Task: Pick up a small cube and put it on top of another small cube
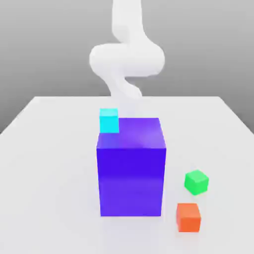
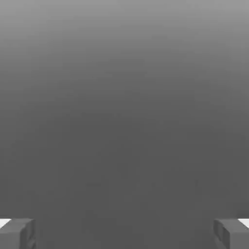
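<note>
A grey backdrop shades down to a pale table [image 1: 59, 149], whose far edge runs straight across behind the arm. Your green cube [image 1: 196, 182] rests on that surface, towards the table's edge on the exterior view's right, well forward of the far right corner. It sits turned, one upright edge facing the camera, and nothing touches it. Just beside it, farther from the far edge, is the orange cube [image 1: 188, 218], with the big blue-purple block [image 1: 131, 181] standing across a gap from both. The cyan cube [image 1: 109, 120] appears to sit on that block, by its side towards the exterior view's left.

Behind the block, the arm [image 1: 127, 59] comes down over the far part of the table. In the hand view your gripper [image 2: 124, 234] has its jaws wide apart, with nothing between them.

Your next move is probably to lift clear and travel to the green cube. Watch the block: cross too low and the hand could shove it, which might send the cyan cube off its top. If you come down without turning the wrist to match the green cube's faces, you may pinch its corners and spin it away. The orange cube is close enough that a wide jaw could knock it. If that is your base, release high or off-centre and the green cube may topple.
</note>
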You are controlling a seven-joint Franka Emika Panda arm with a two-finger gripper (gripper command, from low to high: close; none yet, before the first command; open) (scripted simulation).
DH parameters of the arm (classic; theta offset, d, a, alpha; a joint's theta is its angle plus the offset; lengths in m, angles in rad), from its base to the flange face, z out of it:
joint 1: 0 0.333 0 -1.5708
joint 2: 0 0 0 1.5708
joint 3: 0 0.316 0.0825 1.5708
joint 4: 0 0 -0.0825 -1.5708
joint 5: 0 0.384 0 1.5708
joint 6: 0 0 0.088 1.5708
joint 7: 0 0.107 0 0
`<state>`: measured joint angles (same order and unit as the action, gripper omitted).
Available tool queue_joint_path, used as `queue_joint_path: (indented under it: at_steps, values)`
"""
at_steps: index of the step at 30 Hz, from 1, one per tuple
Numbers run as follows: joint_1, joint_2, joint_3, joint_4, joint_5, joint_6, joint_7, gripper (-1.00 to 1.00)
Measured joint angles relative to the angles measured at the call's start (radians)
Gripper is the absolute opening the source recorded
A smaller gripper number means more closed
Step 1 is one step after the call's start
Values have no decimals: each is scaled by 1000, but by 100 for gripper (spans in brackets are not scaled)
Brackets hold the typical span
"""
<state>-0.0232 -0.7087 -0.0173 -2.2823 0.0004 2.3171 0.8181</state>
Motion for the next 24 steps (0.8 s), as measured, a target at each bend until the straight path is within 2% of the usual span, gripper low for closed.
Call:
queue_joint_path:
  at_steps: [12,24]
  values:
    - [-99,440,-107,85,24,83,71,0]
    - [-229,879,-193,170,120,162,91,0]
